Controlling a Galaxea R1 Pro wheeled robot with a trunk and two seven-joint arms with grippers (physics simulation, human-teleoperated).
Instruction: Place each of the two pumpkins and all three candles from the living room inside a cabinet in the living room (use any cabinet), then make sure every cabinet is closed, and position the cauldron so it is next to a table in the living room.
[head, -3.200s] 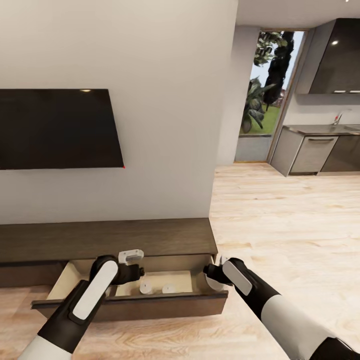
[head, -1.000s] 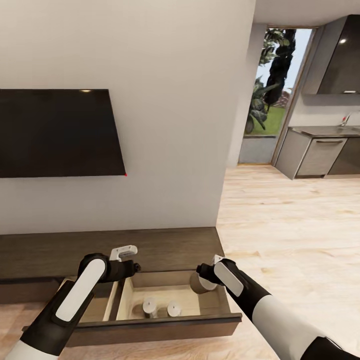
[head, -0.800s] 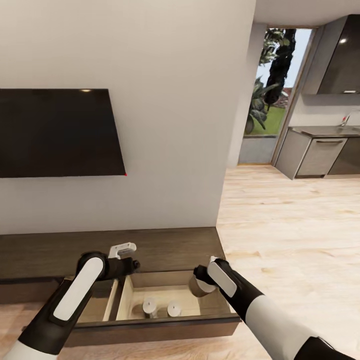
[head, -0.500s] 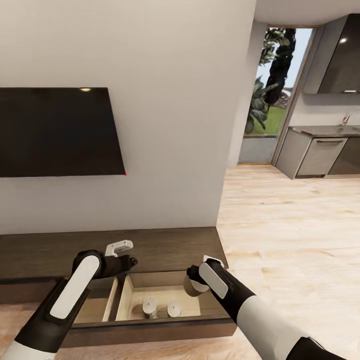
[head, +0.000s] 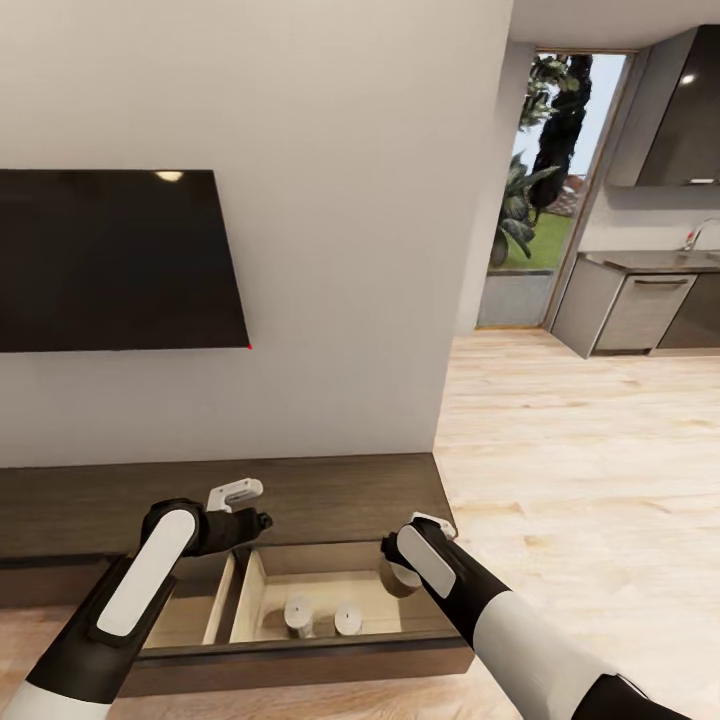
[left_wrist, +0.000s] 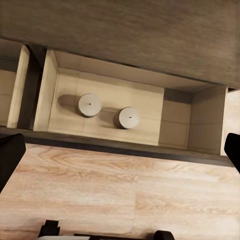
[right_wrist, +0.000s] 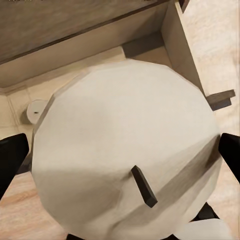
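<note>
Head view: long dark brown cabinet (head: 330, 490) against the white wall, below a wall-mounted black screen (head: 115, 260), with one drawer (head: 330, 640) pulled out toward the robot. Inside that drawer, two candles (head: 298, 612) upright, side by side on the pale floor of the compartment, near its front left part. Above the drawer's right part, right gripper (head: 398, 572) clasping a third candle (head: 394, 578), tan and partly hidden by the wrist. Left gripper (head: 262, 520) poised over the cabinet top beside the drawer's back left corner; cannot tell here how wide apart its fingers stand. Off to the right, pale wooden floor (head: 580, 440), a glazed door and grey kitchen units. Left wrist view: looking straight down into the open drawer (left_wrist: 125, 145), the two candles (left_wrist: 90, 104) flat-topped, each with a tiny dark wick, close together but apart; dark fingertips (left_wrist: 10, 152) at opposite edges of the frame, spread wide, nothing between them. Right wrist view: large pale flat top of the held candle (right_wrist: 125, 150) with its dark wick, black fingertips (right_wrist: 231, 152) pressed at either side; beneath it the drawer's interior (right_wrist: 175, 45), with one of the resting candles (right_wrist: 36, 109) peeping out past the held candle's edge.
</note>
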